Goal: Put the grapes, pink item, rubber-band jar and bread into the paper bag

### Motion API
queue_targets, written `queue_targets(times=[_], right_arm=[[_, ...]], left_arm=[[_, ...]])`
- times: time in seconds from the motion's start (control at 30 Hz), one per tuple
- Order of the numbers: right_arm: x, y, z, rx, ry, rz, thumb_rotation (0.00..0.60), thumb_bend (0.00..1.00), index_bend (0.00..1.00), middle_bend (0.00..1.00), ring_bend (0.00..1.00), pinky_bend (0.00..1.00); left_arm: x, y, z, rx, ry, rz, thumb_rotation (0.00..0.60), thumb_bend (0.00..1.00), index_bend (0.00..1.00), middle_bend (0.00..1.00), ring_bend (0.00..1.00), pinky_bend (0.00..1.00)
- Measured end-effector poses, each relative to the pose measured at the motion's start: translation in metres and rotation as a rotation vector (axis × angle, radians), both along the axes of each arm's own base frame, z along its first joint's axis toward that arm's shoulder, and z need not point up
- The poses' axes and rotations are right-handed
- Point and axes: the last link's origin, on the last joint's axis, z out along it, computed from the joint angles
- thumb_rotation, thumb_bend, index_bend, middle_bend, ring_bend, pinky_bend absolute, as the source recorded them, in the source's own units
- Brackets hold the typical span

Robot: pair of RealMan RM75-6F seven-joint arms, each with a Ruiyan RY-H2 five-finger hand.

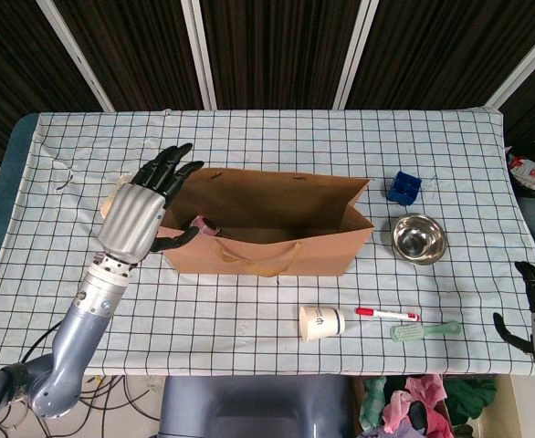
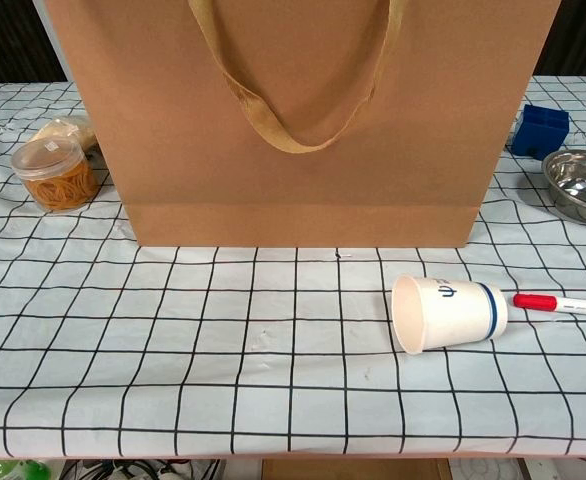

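Your surface [image 1: 249, 301] wears a white cloth with a black grid. On it stands the paper bag [image 1: 267, 251], upright and open. Just left of the bag sit the rubber-band jar [image 2: 55, 173] and the bread [image 2: 68, 128] behind it. Right of the bag you have a blue box [image 1: 403, 188] and a steel bowl [image 1: 420, 239]. In front lie 1 paper cup [image 1: 321, 323] on its side, a red-capped marker [image 1: 387, 314] and a green toothbrush [image 1: 424, 330].

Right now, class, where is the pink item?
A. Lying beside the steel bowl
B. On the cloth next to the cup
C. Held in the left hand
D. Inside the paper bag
D: in the head view the pink item lies inside the paper bag at its left end, and the left hand over that end has its fingers spread and holds nothing.
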Motion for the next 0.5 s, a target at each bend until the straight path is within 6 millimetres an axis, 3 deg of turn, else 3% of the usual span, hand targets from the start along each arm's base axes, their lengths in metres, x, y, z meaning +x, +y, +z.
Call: queue_targets(times=[0.13, 0.23, 0.37, 0.5], right_arm=[[0.000, 0.000, 0.000, 0.001, 0.000, -0.002, 0.600, 0.30, 0.10, 0.09, 0.18, 0.30], [0.000, 0.000, 0.000, 0.000, 0.000, -0.002, 0.600, 0.30, 0.10, 0.09, 0.18, 0.30], [0.000, 0.000, 0.000, -0.001, -0.001, -0.003, 0.600, 0.30, 0.10, 0.09, 0.18, 0.30], [0.000, 0.000, -0.001, -0.001, -0.002, -0.001, 0.600, 0.30, 0.10, 0.09, 0.18, 0.30]], left_arm=[[-0.015, -0.007, 0.012, 0.047, 0.020, 0.007, 0.600, 0.06, 0.14, 0.08, 0.01, 0.17], [-0.037, -0.018, 0.022, 0.095, 0.051, 0.025, 0.600, 0.06, 0.14, 0.09, 0.01, 0.17], [-0.086, -0.033, 0.031, 0.134, 0.090, 0.087, 0.600, 0.06, 0.14, 0.09, 0.01, 0.17], [-0.133, -0.035, 0.032, 0.124, 0.129, 0.168, 0.600, 0.05, 0.14, 0.08, 0.01, 0.17]])
